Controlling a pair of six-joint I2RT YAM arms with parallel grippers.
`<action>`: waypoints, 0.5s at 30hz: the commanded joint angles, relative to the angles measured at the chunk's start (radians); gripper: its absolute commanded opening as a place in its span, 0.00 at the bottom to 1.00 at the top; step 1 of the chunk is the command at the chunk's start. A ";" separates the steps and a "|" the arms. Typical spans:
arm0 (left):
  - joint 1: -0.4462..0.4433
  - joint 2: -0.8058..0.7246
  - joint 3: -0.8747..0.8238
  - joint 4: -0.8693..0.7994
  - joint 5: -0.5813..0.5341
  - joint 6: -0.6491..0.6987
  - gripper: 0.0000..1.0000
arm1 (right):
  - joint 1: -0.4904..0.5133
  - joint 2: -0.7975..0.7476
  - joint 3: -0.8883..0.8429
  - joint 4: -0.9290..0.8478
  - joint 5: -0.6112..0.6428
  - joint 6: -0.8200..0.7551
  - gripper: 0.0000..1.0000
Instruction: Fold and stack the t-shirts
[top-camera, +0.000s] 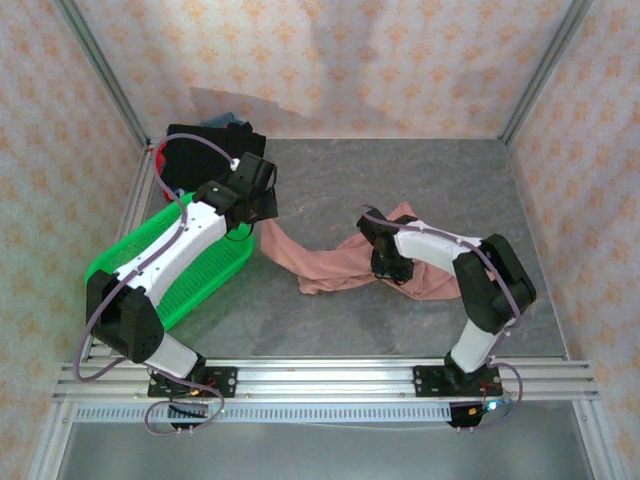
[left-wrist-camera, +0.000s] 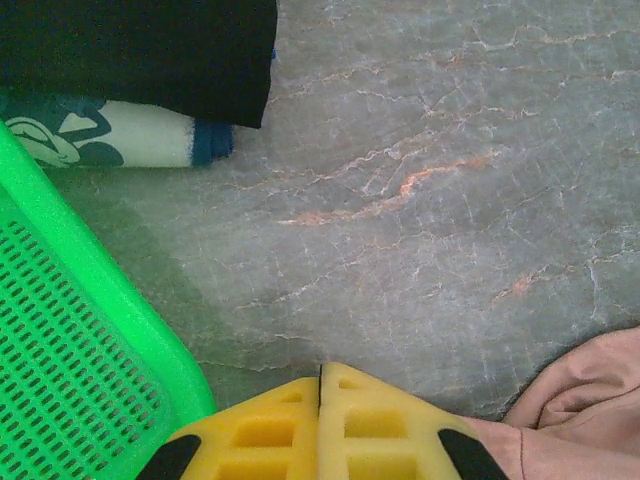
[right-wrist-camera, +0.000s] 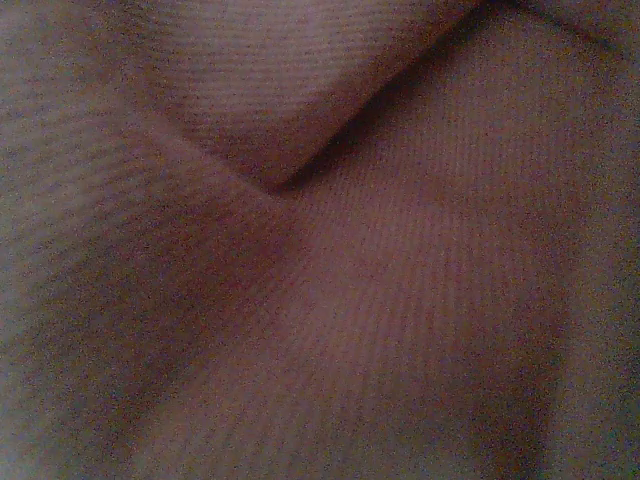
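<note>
You have four t-shirts: one loose pink t-shirt (top-camera: 335, 265) and three folded ones, a black shirt (left-wrist-camera: 140, 50), a blue-and-white patterned shirt (left-wrist-camera: 110, 135) and a red shirt (top-camera: 157, 152) (just an edge peeks out). One green basket (top-camera: 215, 275), and two arms, the left arm (top-camera: 190, 235) and the right arm (top-camera: 430, 240).

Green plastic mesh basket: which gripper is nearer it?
Left. The left gripper is shut beside the rim of the basket; the right gripper is farther off, low over the crumpled dusty-pink cotton t-shirt.

Left pincer (left-wrist-camera: 320, 374) closed tight; right pincer (top-camera: 390, 272) pointing down, elbow bent.
</note>
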 joint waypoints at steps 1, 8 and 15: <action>0.016 -0.031 -0.014 0.017 0.005 0.023 0.00 | 0.005 0.011 0.017 -0.011 0.051 0.012 0.24; 0.022 -0.027 -0.006 0.013 0.007 0.031 0.00 | 0.006 -0.015 0.040 -0.037 0.063 0.010 0.09; 0.030 -0.029 -0.001 0.009 0.008 0.036 0.00 | 0.002 -0.114 0.069 -0.108 0.073 -0.014 0.00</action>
